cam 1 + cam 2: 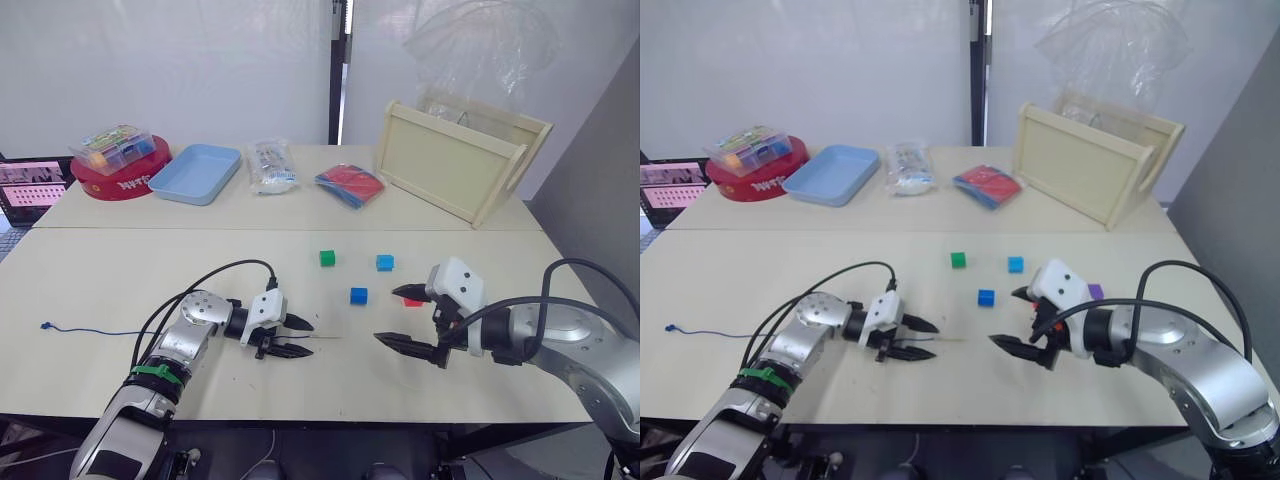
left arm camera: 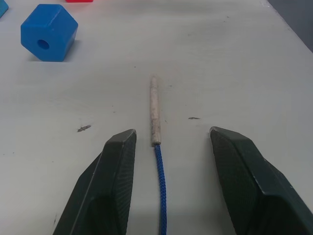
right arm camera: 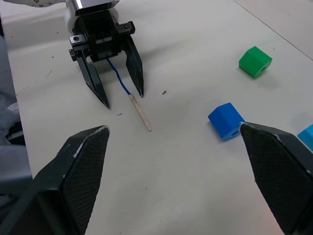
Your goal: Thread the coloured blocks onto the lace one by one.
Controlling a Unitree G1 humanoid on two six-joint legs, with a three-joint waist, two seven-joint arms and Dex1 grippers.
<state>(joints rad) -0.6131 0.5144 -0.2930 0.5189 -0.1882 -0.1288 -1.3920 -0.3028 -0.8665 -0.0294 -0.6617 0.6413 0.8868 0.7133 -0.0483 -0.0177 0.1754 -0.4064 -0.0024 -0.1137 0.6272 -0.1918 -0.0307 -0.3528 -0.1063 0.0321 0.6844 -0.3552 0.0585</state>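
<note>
The thin blue cord lace [image 2: 160,188] with its pale stiff tip lies flat on the tabletop [image 1: 120,290] between the spread, empty fingers of the left hand [image 1: 292,337]; the right hand [image 1: 407,318] is open too.

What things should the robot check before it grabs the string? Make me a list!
1. Left gripper jaws open: ok.
2. Lace lies between the left jaws, flat on the table: ok.
3. Pale stiff tip sticks out past the jaws, not gripped yet: ok.
4. Right gripper jaws open and holding nothing: ok.
5. Darker blue block close by, its hole showing: ok.
6. Green block, light blue block loose on the table: ok. Red block partly hidden behind the right gripper: ok.
</note>
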